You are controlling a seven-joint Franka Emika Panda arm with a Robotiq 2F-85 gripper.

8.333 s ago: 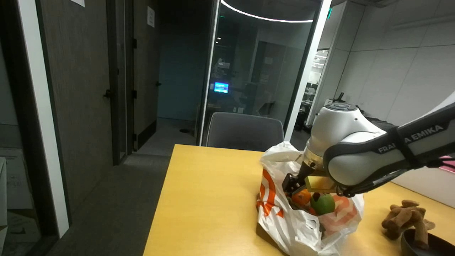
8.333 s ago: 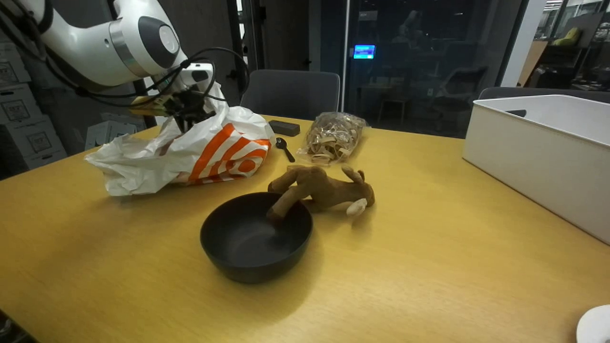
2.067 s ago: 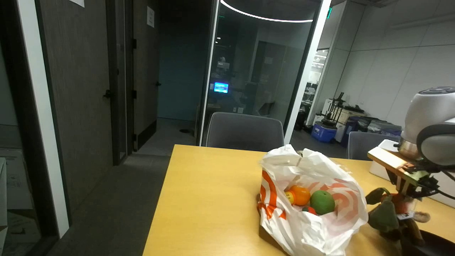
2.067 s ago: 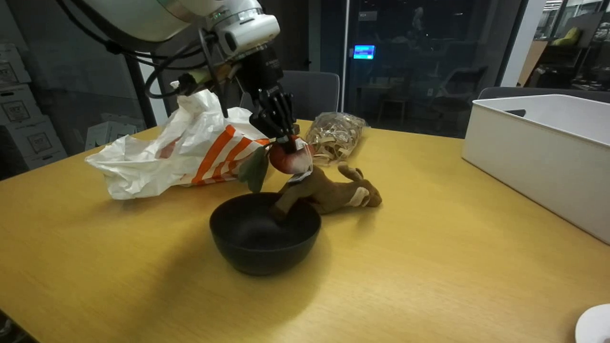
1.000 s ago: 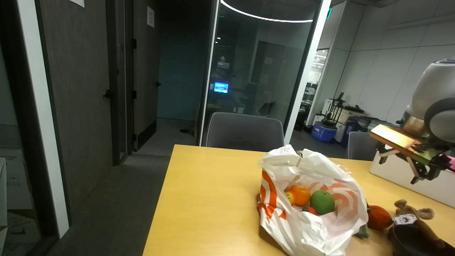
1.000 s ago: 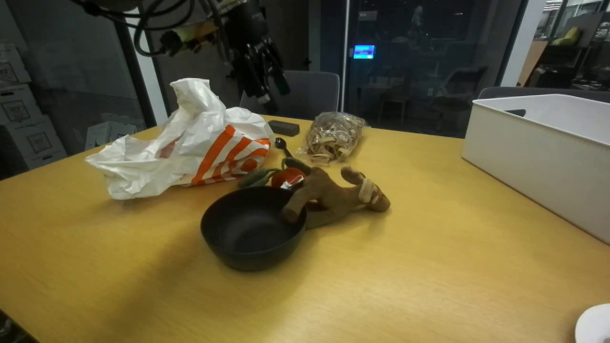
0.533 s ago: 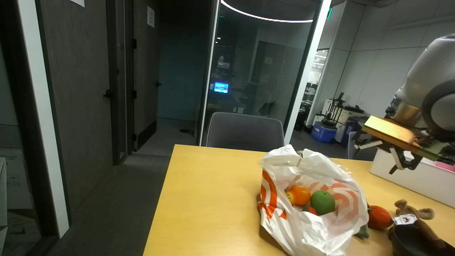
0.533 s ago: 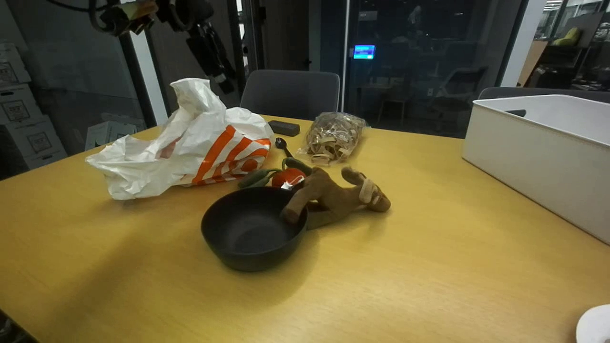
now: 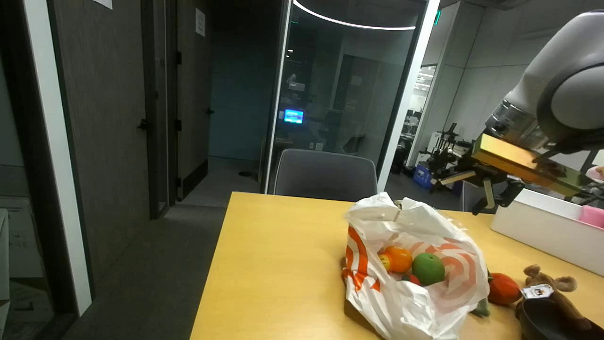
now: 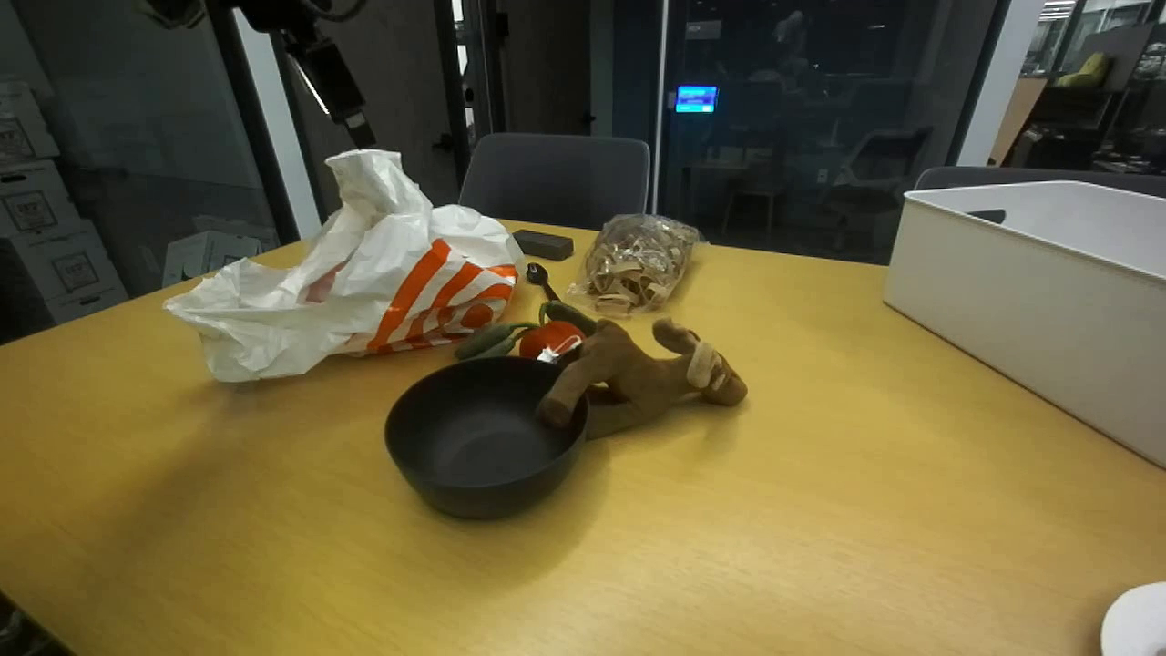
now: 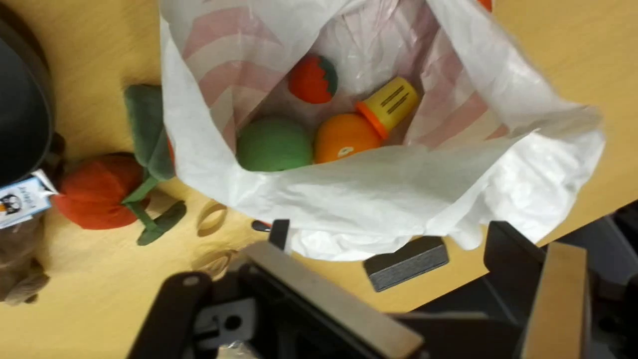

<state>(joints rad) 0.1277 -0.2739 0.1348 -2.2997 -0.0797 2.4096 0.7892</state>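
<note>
I can read no lettering from here: the print on the plush tag [image 11: 24, 199], yellow cap [image 11: 394, 102], door notice [image 9: 200, 22] and storage boxes [image 10: 36, 219] is too blurred.

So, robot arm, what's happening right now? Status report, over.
Gripper open, holding nothing. White plastic shopping bag lower down, mouth open, toy strawberry inside. In wrist view, bag partly hides round green item.

The crumpled white plastic bag with orange stripes [image 10: 364, 282] looks thin and slightly glossy, the round black bowl [image 10: 478, 492] smooth and matt, the brown cloth toy animal [image 10: 642, 374] soft-napped.
</note>
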